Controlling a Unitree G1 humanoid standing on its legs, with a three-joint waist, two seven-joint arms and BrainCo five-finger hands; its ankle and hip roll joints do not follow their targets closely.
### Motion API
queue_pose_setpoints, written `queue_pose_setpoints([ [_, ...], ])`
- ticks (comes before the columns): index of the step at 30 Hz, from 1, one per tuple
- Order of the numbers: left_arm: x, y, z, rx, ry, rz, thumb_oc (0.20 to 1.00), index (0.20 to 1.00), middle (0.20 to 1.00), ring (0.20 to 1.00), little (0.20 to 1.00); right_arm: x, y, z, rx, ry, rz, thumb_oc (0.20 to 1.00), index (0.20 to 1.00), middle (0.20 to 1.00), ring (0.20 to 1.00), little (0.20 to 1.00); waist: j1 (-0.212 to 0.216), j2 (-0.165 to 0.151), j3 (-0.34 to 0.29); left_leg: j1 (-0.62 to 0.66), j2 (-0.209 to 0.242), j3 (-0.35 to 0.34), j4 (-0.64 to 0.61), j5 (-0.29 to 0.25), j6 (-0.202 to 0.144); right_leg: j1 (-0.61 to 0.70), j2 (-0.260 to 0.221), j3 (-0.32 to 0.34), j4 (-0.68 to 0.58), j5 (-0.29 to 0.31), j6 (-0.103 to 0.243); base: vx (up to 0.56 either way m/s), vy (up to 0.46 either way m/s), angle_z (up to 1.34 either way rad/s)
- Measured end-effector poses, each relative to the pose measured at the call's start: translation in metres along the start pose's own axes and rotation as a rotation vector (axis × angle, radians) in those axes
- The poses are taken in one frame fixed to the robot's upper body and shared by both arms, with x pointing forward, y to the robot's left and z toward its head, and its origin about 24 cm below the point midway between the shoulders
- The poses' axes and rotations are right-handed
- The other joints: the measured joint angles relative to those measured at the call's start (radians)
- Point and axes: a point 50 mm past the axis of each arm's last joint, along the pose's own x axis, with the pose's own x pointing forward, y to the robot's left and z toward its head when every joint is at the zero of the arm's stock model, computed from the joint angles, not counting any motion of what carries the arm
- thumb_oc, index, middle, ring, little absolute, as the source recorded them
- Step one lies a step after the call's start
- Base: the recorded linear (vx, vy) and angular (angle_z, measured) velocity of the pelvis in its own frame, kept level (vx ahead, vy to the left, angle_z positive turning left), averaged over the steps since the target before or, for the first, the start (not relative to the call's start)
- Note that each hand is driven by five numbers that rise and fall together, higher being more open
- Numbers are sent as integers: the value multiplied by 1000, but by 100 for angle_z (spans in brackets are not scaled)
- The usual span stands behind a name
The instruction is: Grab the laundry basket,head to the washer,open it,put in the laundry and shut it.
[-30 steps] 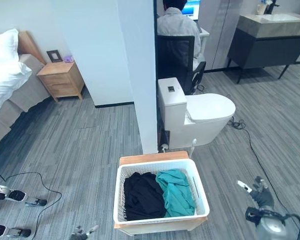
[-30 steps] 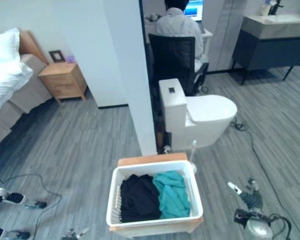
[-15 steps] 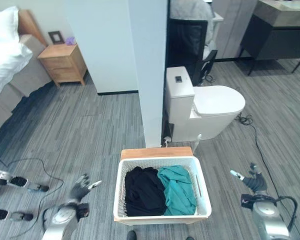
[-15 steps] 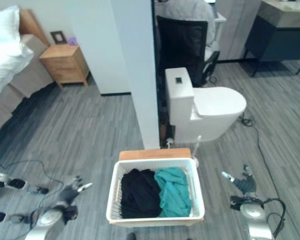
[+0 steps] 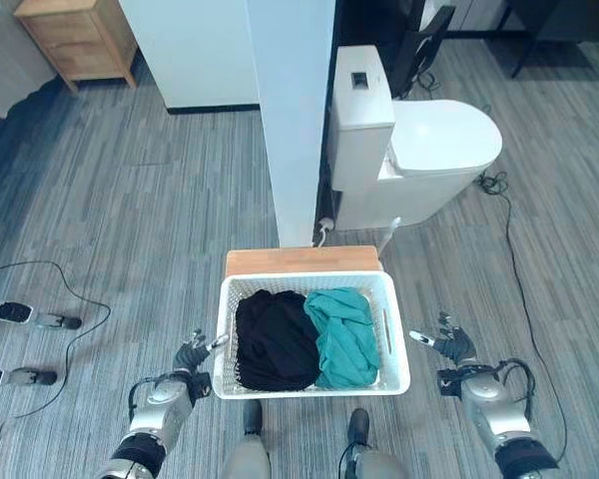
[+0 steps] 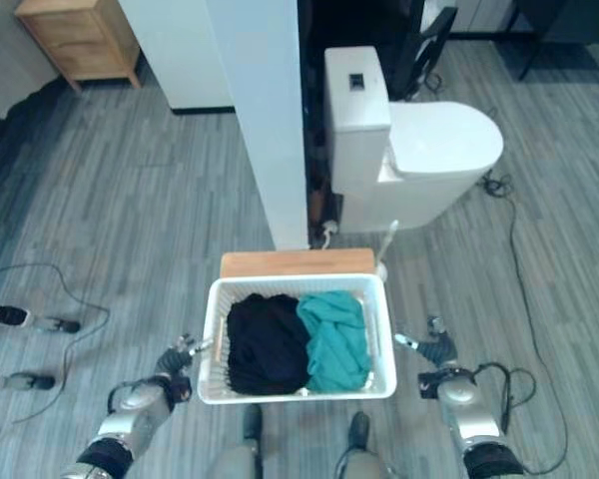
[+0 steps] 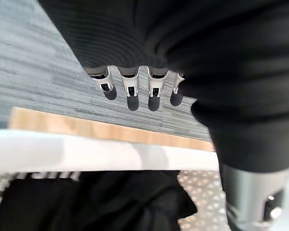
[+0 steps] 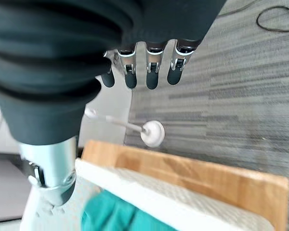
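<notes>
A white laundry basket [image 5: 397,367] with a perforated wall stands on a low wooden stand [image 5: 301,261] on the floor. It holds a black garment [image 5: 273,340] and a teal garment [image 5: 343,334]. My left hand [image 5: 189,357] hangs just off the basket's left side, fingers straight, holding nothing. My right hand [image 5: 450,346] is a short way off the basket's right side, fingers spread and empty. The left wrist view looks past straight fingers [image 7: 131,95] at the basket's rim [image 7: 86,156]. In the right wrist view the fingers [image 8: 151,73] point past the stand [image 8: 192,172].
A white pillar [image 5: 296,110] rises just beyond the basket, with a white toilet [image 5: 419,150] and a toilet brush [image 8: 151,133] to its right. A wooden nightstand [image 5: 75,35] stands far left. A black cable [image 5: 514,269] trails across the grey floor on the right.
The camera has tilted down and come closer over the basket. Both hands have come in toward the basket's sides, the left hand now close to its left wall.
</notes>
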Motion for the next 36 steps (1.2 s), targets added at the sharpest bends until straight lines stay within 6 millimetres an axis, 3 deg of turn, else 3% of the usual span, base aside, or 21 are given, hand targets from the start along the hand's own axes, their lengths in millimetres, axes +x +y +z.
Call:
queue_pose_setpoints([
  [4, 1, -7, 13, 12, -51, -32, 1000, 1000, 1000, 1000, 1000, 1, 0, 2, 2, -5, 2, 1000, 1000, 1000, 1000, 1000, 0, -3, 18, -11, 0, -1, 10, 0, 0, -6, 0, -1, 0, 0, 0, -55, -5, 1],
  [8, 5, -22, 36, 101, -115, -105, 1000, 1000, 1000, 1000, 1000, 8, 3, 17, 14, -41, 21, 1000, 1000, 1000, 1000, 1000, -1, -3, 81, -37, 5, -3, 31, 0, 0, -20, 6, -3, 0, 8, -7, -49, -9, 2],
  [12, 5, -29, 37, 140, -118, -144, 1000, 1000, 1000, 1000, 1000, 11, 6, 17, 8, -26, 45, 1000, 1000, 1000, 1000, 1000, -1, -7, 86, -44, 5, -3, 32, 0, -1, -27, 6, -2, 0, 10, -7, -9, -2, 0],
  [18, 7, -32, 40, 226, -94, -193, 1000, 1000, 1000, 1000, 1000, 26, 20, 41, -25, -44, 132, 1000, 1000, 1000, 1000, 1000, -1, -3, 105, -43, 5, 1, 32, 1, -1, -30, 6, 3, 0, 16, -7, -16, 0, -2],
  [25, 12, -30, 51, 319, -98, -201, 1000, 1000, 1000, 1000, 1000, 28, 29, 50, -39, -54, 222, 1000, 1000, 1000, 1000, 1000, 0, -3, 127, -17, 5, 8, 32, 1, -2, -9, 5, 11, 0, 17, -8, -5, 3, -3],
  [29, 18, -22, 77, 601, -130, -204, 1000, 1000, 1000, 1000, 1000, 30, 19, 57, -79, -55, 237, 1000, 1000, 1000, 1000, 1000, 0, -2, 137, -4, 7, 22, 31, 1, -2, -4, 6, 25, 0, 24, -10, 16, 2, -6],
  [33, 29, -27, 90, 852, -114, -194, 1000, 1000, 1000, 1000, 1000, 32, 13, 62, -136, -54, 241, 1000, 1000, 1000, 1000, 1000, -8, -2, 137, 11, 8, 26, 30, 1, -2, 6, 6, 32, 0, 28, -10, 10, 5, -7],
  [36, 36, -32, 84, 973, -58, -204, 1000, 1000, 1000, 1000, 1000, 36, 13, 66, -173, -46, 240, 1000, 1000, 1000, 1000, 1000, -16, -2, 138, 10, 8, 26, 30, 2, -4, 5, 7, 33, 0, 30, -10, 0, 0, 0],
])
